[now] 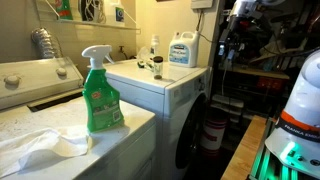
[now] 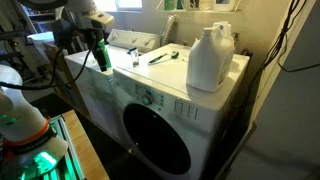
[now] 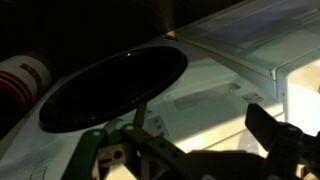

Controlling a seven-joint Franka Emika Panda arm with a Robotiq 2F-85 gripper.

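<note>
Dark glass door (image 3: 115, 90) lies just ahead of and below the pincer (image 3: 180, 140), which is spread wide and holds nothing; I'd judge a slow, square approach to the door's rim best; nothing stands between them; a red-white can (image 3: 25, 80) sits off to one side; farther up and well apart, jug (image 2: 210, 58) and spray bottle (image 1: 100, 95).

Green spray bottle (image 1: 102, 95) with white trigger; white cloth (image 1: 45, 145); white detergent jug (image 2: 210, 58) with blue label; white front-loading washer (image 2: 110, 95) with dark door (image 3: 115, 90); red-and-white canister (image 3: 25, 82); black hand (image 3: 185, 152); white housing (image 1: 298, 105) with orange band.
</note>
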